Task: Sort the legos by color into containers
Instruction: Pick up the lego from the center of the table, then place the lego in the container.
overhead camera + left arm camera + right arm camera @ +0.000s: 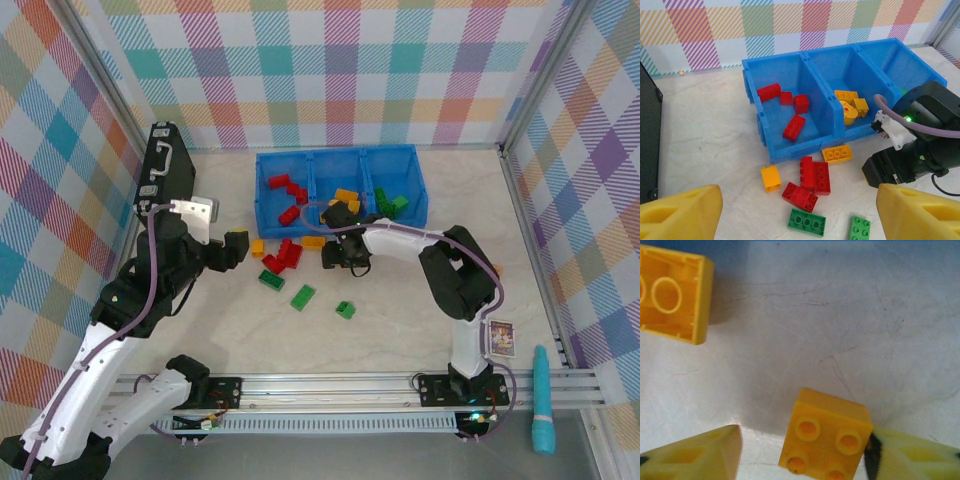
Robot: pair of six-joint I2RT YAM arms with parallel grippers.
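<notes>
So the right gripper (pixel 802 440) has fingers (pixel 695 455) half-spread around a small yellow brick (pixel 826 435), one touching, one apart, brick's bottom cut off; left gripper (pixel 797 190) gapes wide, empty.

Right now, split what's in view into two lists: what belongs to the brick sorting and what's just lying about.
For the job:
blue bin
red bricks
yellow bricks
green bricks

Lying about:
black case, far left
teal stick, near right corner
</notes>
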